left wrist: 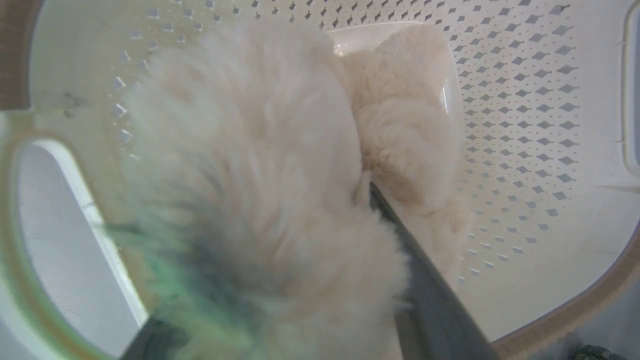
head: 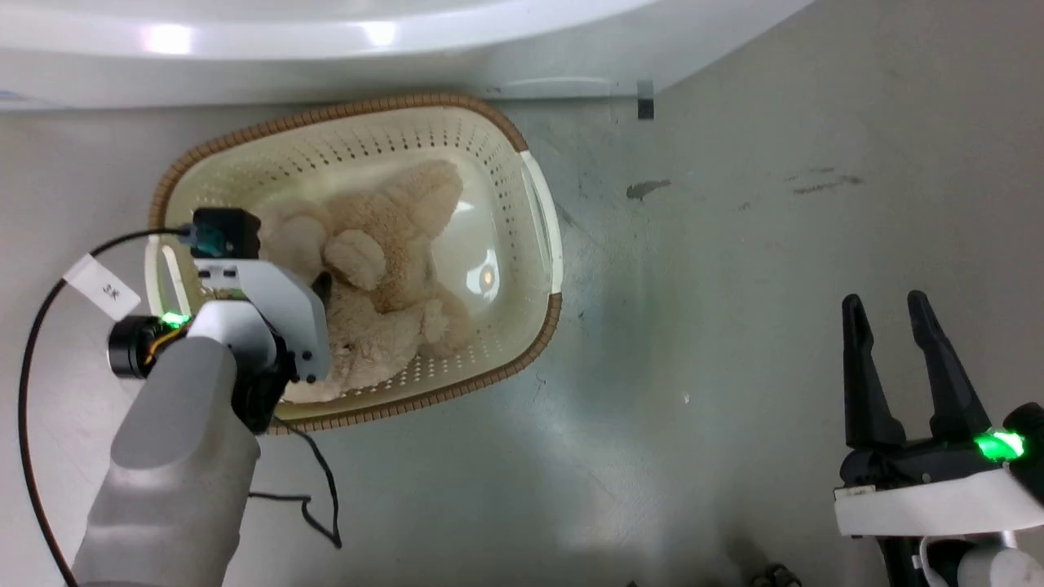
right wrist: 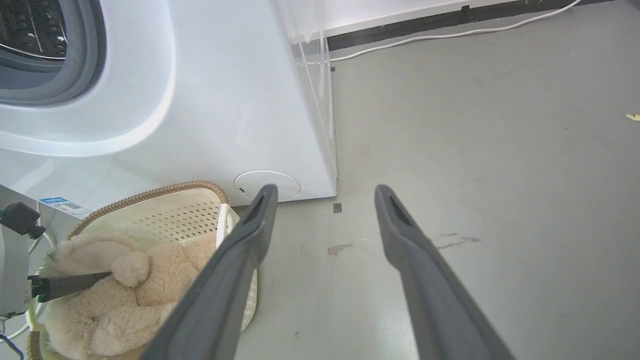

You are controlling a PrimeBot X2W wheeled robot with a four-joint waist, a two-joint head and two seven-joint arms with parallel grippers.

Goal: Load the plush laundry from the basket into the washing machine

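In the head view, the only writing we find is on a white tag (head: 102, 285) on the left arm's black cable (head: 314, 489), and its marks are too small to read. The basket (head: 538, 212) stands on the grey floor (head: 734, 244), right against the white washing machine (head: 326, 49). The plush laundry (head: 400, 244) lies inside it. The left gripper (head: 322, 289) reaches down into the basket over the toy, with its wrist covering most of the fingers. The right gripper (head: 885, 302) hangs well apart over bare floor, its jaws spread and holding nothing.

In the left wrist view, we see the left gripper (left wrist: 320, 200) open around the plush laundry (left wrist: 250, 175). One dark finger (left wrist: 415, 260) lies along the fur and a thick bulge of fur fills the gap. The other finger is a blur at the bottom edge. The basket's perforated wall (left wrist: 525, 125) curves behind.

In the right wrist view, the right gripper (right wrist: 325, 190) points at stained floor (right wrist: 450, 150). To its left we see the washing machine (right wrist: 225, 100) with its grey door ring (right wrist: 90, 50) and a round cover (right wrist: 267, 185) low on its front. A blue and white label (right wrist: 65, 206) beside the basket (right wrist: 175, 192) is too small to read. The plush laundry (right wrist: 125, 290) sits in the basket with a left gripper finger (right wrist: 70, 285) across it. A white cable (right wrist: 450, 35) runs along the dark skirting (right wrist: 425, 20).
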